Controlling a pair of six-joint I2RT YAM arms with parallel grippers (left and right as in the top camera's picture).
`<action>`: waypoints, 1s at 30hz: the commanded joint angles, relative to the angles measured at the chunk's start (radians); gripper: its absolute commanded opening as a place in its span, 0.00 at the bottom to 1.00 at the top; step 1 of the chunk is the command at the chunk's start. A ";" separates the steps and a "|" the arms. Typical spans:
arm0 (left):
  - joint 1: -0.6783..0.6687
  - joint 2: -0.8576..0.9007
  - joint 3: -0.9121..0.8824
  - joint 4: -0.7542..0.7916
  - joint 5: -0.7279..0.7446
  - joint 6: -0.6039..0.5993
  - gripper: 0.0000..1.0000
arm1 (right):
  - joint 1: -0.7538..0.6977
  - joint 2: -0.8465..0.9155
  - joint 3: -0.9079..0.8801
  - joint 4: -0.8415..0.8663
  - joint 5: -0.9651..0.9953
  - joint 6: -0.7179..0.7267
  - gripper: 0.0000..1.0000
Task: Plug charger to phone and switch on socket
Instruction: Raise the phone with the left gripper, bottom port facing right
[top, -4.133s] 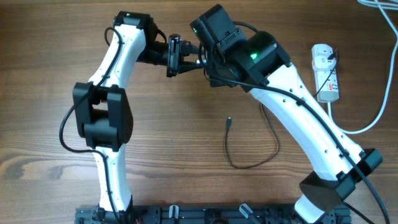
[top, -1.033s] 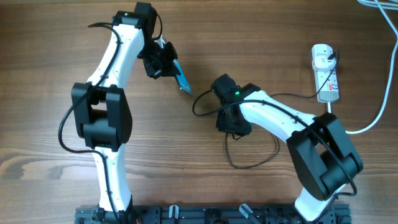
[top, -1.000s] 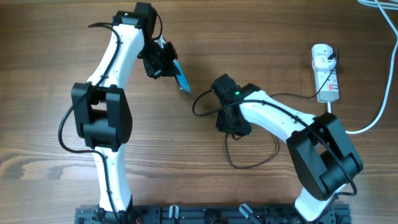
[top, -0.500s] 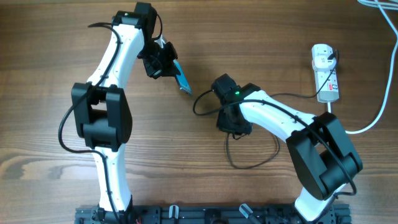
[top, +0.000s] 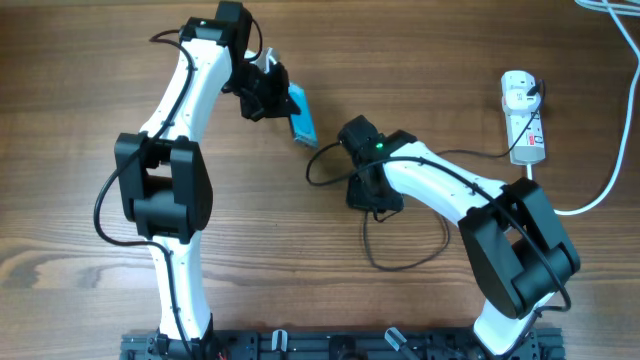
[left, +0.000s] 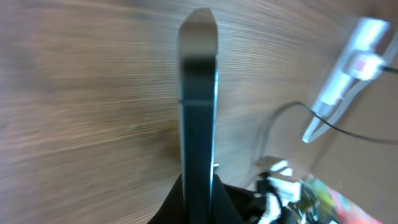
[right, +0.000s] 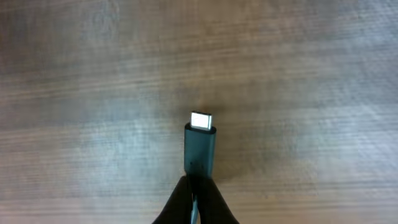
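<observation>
My left gripper (top: 268, 92) is shut on the phone (top: 303, 116) and holds it above the table, its turquoise screen showing. In the left wrist view the phone (left: 198, 99) stands edge-on between the fingers (left: 198, 199). My right gripper (top: 362, 195) is shut on the charger cable's plug end. In the right wrist view the dark plug (right: 200, 148) with its metal tip sticks out beyond the closed fingertips (right: 196, 196). The thin black cable (top: 405, 262) loops over the table toward the socket (top: 524, 118), where the white adapter block sits plugged in. The plug and the phone are apart.
A thick white cord (top: 610, 180) runs from the socket along the right edge. The socket also shows blurred in the left wrist view (left: 345, 71). The table is bare wood between the arms.
My left gripper has turned and lowered the phone, so more of its screen faces up. The right gripper has come down and taken the plug.
</observation>
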 joint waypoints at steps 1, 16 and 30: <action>0.006 -0.047 0.020 0.043 0.195 0.069 0.04 | 0.002 -0.089 0.068 -0.051 -0.063 -0.108 0.04; -0.063 -0.320 0.020 0.110 0.325 0.164 0.04 | 0.046 -0.606 0.077 -0.073 -0.291 -0.222 0.04; -0.105 -0.361 0.020 0.112 0.301 0.133 0.04 | 0.047 -0.657 0.099 -0.072 -0.251 -0.210 0.04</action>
